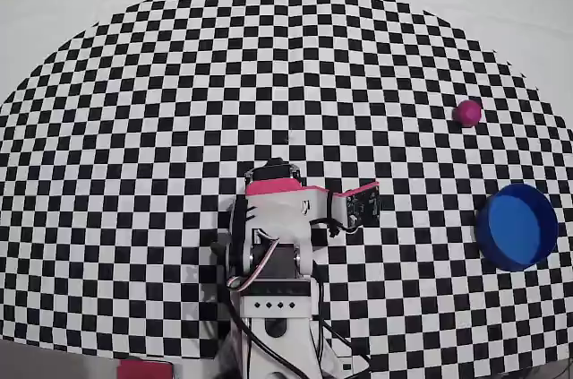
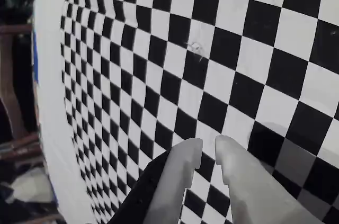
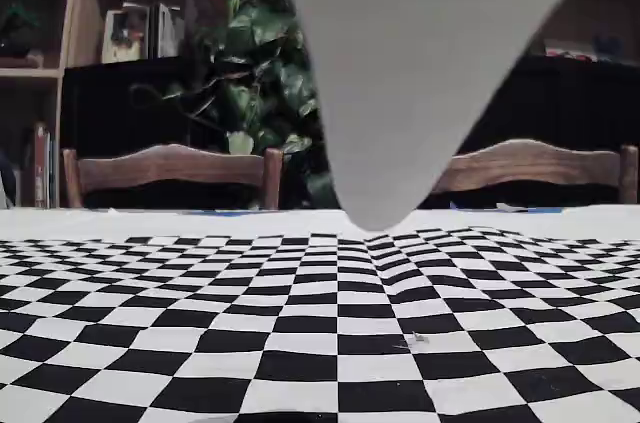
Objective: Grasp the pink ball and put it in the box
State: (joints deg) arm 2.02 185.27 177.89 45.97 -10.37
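Overhead view: pink ball (image 1: 467, 113) far right on the checkered mat (image 1: 179, 83), box (image 1: 517, 226) nearer, same side — apart. Gripper (image 2: 208, 147) fingers nearly together, holding nothing — well left of both.

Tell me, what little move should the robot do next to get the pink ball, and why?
Probably swing the arm toward the pink ball. In the overhead view the gripper sits folded near the robot's base, far from the ball, which lies alone on the checkered mat up and to the right, above the blue box. The wrist view shows only mat, with nothing between the nearly closed fingers.
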